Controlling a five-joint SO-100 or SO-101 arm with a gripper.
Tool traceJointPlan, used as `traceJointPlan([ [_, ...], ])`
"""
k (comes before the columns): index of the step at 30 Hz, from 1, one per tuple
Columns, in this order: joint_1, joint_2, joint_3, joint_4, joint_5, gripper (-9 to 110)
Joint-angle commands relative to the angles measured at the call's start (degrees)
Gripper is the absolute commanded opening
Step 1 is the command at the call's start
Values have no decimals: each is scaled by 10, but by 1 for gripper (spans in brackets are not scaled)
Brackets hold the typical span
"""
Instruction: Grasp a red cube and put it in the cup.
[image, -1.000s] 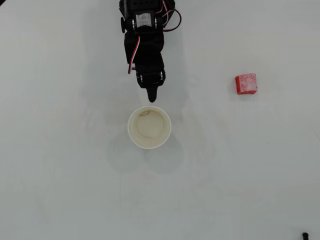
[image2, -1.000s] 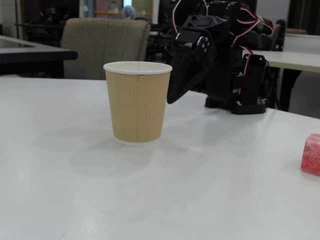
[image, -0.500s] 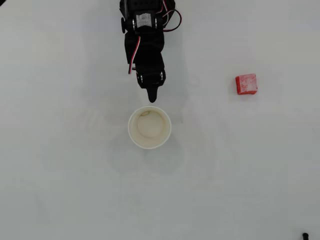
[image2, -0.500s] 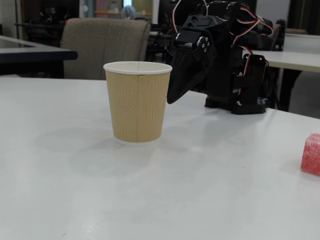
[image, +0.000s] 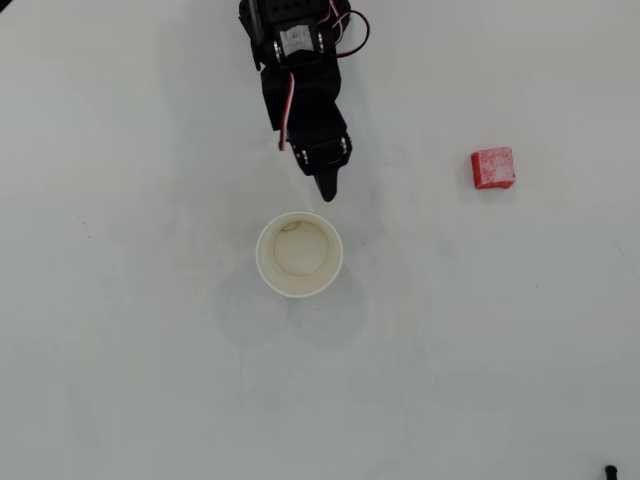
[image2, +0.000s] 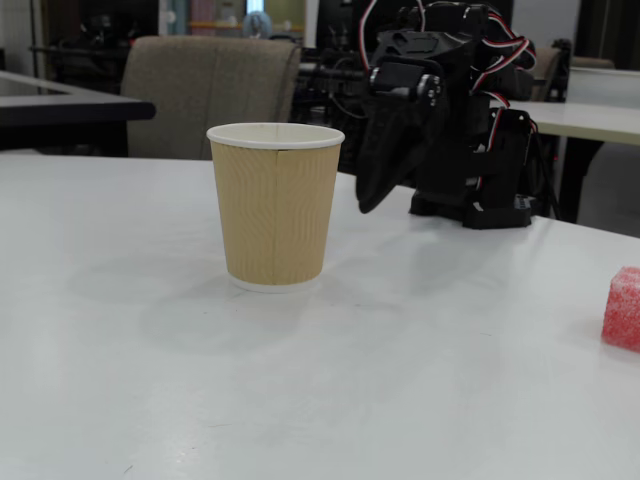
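Above the counter (image: 120, 380), just behind the cup (image: 299, 254) in the overhead view, the tool (image: 327, 190) hung with its dark tip pointed down and forward, its fingers pressed together and gripping nothing. The fixed view showed the same tool (image2: 368, 203) clear of the surface, beside and behind the cup (image2: 275, 205) without touching it. That cup stood upright and empty, its cream inside showing as a ring from above. Well apart from both, far to the right in the overhead view, the red cube (image: 493, 168) lay flat on the counter; the fixed view caught it only at the right edge (image2: 623, 308).

By my judgement the step in hand was the reach to the cube, barely begun. To do it well, the arm had to swing toward the cube while staying high enough to miss the cup's rim, spread the fingers before descending, line them up across two opposite flat faces, and come straight down around the block so as not to nudge it.
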Motion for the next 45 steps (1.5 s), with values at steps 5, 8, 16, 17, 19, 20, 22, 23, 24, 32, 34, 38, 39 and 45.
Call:
traceJointPlan([
  [5,-62,7,41,-18,-232,1],
  [8,-91,7,41,-20,-337,1],
  [16,-203,6,41,-13,-571,1],
  [17,-214,6,41,-15,-583,1],
  [19,-237,5,41,-10,-620,3],
  [20,-247,4,41,-9,-633,6],
  [22,-269,-1,41,-8,-654,7],
  [23,-279,-1,41,-12,-655,7],
  [24,-291,-2,41,-15,-655,7],
  [32,-349,-101,27,-93,-655,7],
  [34,-357,-128,4,-94,-655,7],
  [38,-360,-164,-40,-94,-654,7],
  [39,-360,-172,-51,-94,-652,7],
  [45,-361,-205,-98,-85,-654,13],
])
